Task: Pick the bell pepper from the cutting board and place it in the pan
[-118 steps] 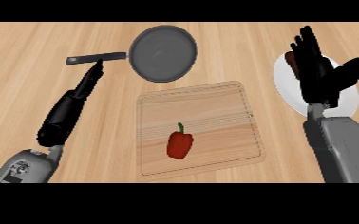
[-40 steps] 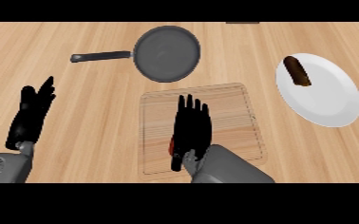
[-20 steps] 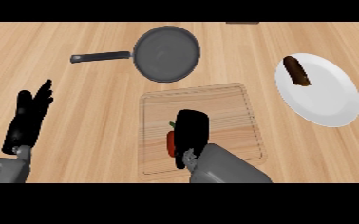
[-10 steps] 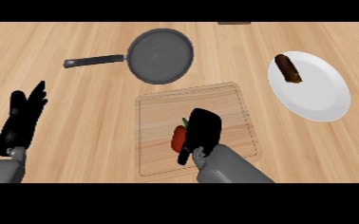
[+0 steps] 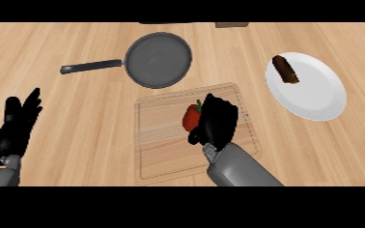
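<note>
Pale wooden rectangular cutting board [image 5: 165, 147] lies on the light wood counter [image 5: 85, 101]. A red bell pepper [image 5: 190, 118] with a green stem shows over the board's middle; whether it rests on the board or is lifted clear cannot be told. The black right hand [image 5: 217, 121] comes in from the board's near edge on a grey forearm, with its fingers curled round the pepper's right side, hiding part of it. A round dark grey pan [image 5: 158, 60] sits just beyond the board's far edge, its black handle pointing left. A white round plate [image 5: 314, 96] lies to the right of the board, apart from it, and carries a dark brown oblong item [image 5: 285, 69]. The black left hand [image 5: 18, 125] rests well left of the board, fingers spread and upright, holding nothing.
</note>
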Robot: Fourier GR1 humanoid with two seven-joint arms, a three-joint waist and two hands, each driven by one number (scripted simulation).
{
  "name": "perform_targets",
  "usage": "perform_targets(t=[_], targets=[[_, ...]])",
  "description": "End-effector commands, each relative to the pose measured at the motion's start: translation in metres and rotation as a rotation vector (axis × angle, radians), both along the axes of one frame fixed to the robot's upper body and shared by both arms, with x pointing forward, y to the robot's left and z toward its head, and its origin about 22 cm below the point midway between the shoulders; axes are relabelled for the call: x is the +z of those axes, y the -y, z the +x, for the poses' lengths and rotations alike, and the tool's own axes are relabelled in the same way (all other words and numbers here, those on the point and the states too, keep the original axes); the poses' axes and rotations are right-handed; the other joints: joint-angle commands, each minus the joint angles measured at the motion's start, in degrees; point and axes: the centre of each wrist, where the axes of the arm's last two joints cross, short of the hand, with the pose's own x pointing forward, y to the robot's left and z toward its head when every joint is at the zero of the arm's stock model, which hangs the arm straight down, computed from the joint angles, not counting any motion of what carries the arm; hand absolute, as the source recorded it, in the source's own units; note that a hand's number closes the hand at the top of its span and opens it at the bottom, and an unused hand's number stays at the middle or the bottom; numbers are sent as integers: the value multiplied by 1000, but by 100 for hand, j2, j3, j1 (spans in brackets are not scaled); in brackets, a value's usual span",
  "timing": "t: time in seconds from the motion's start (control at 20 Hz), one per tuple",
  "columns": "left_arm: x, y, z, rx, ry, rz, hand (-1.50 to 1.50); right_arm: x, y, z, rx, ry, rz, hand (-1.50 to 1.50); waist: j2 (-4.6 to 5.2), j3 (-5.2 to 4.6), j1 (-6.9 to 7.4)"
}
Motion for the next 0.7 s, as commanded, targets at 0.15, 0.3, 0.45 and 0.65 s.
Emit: perform_targets(t=[0.15,0.3,0.45,0.65], targets=[[3,12,6,-30,11,-10,0,49,-13,9,-228,303,-39,150,79,9,196],[7,7,8,-46,12,-8,0,66,-8,15,-269,360,-12,150,135,18,291],[12,19,17,-69,40,-4,0,78,-5,23,-295,404,4,150,183,22,392],[8,25,21,-97,43,-20,0,93,2,42,-351,439,51,150,266,18,550]])
